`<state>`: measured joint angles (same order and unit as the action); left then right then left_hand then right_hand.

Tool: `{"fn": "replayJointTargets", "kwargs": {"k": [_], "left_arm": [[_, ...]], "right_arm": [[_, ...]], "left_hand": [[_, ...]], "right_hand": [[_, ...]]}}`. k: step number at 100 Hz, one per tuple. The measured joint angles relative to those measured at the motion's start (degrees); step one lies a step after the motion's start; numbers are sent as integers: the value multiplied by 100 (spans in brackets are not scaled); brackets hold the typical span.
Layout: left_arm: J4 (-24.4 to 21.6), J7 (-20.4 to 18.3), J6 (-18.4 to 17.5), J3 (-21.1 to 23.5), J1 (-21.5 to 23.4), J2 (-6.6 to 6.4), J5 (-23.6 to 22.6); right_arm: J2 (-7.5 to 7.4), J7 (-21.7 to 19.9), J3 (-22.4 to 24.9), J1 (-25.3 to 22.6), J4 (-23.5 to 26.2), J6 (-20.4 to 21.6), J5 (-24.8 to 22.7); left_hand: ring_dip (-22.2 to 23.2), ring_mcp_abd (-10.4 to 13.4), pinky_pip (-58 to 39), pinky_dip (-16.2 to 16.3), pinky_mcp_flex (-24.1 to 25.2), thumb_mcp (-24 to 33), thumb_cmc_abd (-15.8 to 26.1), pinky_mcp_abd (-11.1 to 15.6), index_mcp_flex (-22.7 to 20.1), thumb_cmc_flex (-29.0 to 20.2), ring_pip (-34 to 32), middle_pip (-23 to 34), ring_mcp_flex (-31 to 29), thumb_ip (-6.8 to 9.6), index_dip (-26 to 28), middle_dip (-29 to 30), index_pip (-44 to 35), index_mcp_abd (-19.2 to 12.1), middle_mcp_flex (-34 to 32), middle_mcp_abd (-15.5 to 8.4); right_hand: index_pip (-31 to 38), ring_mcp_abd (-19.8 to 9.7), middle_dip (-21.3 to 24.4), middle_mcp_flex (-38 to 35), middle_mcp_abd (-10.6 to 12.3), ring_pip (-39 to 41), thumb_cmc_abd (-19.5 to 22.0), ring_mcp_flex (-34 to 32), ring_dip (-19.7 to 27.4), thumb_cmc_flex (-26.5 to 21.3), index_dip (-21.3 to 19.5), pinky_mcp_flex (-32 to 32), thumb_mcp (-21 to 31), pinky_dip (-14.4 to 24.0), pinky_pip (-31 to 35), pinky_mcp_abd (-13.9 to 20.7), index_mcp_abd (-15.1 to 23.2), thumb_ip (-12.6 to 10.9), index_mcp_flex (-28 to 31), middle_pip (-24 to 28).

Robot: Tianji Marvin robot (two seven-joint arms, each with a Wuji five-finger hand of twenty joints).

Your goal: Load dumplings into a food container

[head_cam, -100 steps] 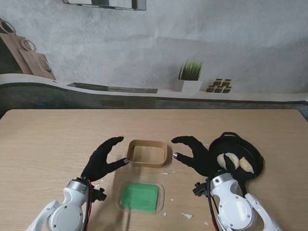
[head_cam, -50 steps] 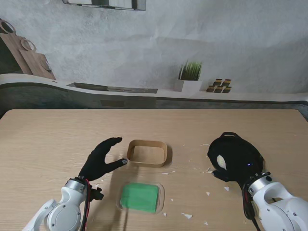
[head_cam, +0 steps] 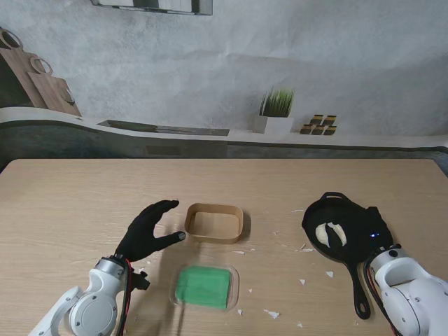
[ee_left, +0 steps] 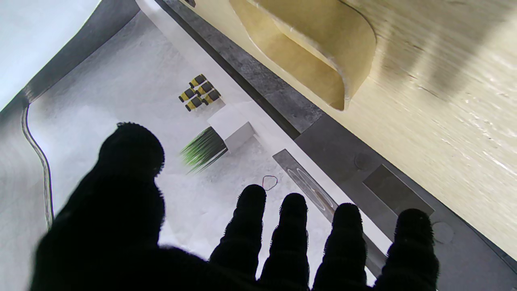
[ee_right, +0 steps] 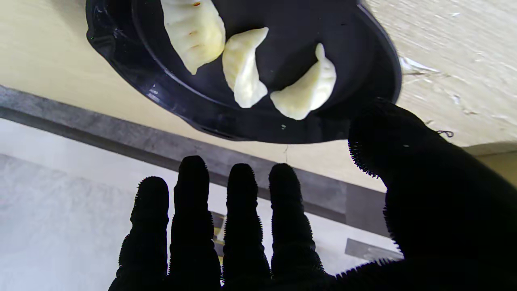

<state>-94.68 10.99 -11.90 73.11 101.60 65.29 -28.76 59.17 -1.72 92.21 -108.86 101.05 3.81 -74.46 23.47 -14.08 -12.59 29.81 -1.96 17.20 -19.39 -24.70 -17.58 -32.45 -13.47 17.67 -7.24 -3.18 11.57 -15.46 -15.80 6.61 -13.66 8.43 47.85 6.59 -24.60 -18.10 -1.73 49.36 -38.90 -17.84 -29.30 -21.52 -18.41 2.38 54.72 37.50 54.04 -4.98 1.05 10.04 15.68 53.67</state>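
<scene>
left hand [head_cam: 148, 231]: fingers spread, holding nothing, just beside the empty tan paper container [head_cam: 215, 222]
right hand [head_cam: 369, 225]: open over the black skillet [head_cam: 320, 215], empty
pale dumplings [ee_right: 241, 72]: three in the skillet, partly hidden from the stand

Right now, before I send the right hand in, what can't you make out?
- Stand view: the right hand covers part of the pan, so only some dumplings show.
- Right wrist view: one dumpling is cut off by the frame edge.
- Stand view: the container wall hides part of its floor.
</scene>
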Motion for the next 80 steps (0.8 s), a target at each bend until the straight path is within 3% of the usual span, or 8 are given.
{"fn": "replayJointTargets", "kwargs": {"k": [53, 80], "left_arm": [[-5, 22, -45, 35, 15, 3, 63], [8, 20, -54, 44, 5, 2, 33]], "right_arm": [[-96, -104, -944, 1044, -1070, -915, -291], [-116, -16, -1210, 1351, -1518, -1051, -308]], "left_hand": [[0, 2, 49, 143, 13, 0, 0, 56, -1, 0, 0, 0, 0, 0, 0, 0, 0, 37, -1, 1], [0, 2, 59, 177, 20, 0, 0, 57, -1, 0, 0, 0, 0, 0, 0, 0, 0, 38, -1, 1]], "right_hand": [[159, -9, -3, -4, 0, 8, -71, -306, 30, -47, 0, -10, 339, -264, -82, 41, -122, 0, -3, 1], [242, -54, -66, -4, 0, 293, -71, -648, -71, -47, 0, 89, 413, -278, -87, 60, -122, 0, -4, 169]]}}
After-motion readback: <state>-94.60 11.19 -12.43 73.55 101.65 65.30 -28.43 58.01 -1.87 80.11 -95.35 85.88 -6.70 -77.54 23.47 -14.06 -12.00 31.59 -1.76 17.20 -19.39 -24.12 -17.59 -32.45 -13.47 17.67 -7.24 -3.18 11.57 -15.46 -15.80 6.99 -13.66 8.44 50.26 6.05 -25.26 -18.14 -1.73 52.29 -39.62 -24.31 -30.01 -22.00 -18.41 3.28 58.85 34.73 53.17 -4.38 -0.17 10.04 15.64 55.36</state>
